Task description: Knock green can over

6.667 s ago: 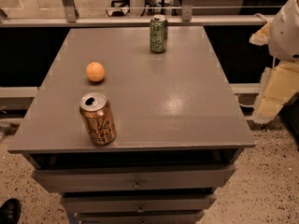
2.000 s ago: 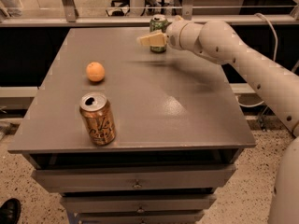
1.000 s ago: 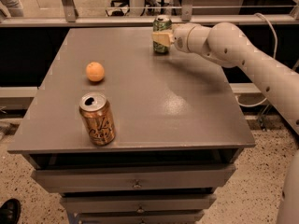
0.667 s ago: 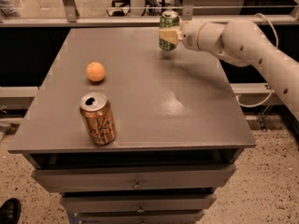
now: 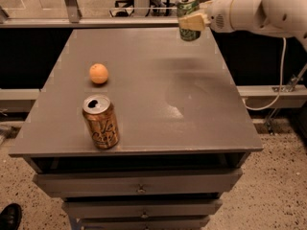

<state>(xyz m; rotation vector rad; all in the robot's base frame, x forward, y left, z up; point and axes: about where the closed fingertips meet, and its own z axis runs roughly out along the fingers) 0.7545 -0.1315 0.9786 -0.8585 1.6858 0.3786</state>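
Holding the green can point(image 5: 188, 6) upright at the bench's point(image 5: 201, 128) far right corner, my gripper point(image 5: 190, 22) is clamped around it. An orange ball point(image 5: 99, 74) and a gold-brown can point(image 5: 100, 122) stand well apart, near the left edge.

You have a grey surface point(image 5: 192, 104) carrying an orange ball point(image 5: 99, 73) at mid-left and an upright gold-brown can point(image 5: 100, 121) near its front-left edge, while the end effector point(image 5: 193, 21) sits over the far right corner against the green can point(image 5: 187, 6), which is held clear of the surface.
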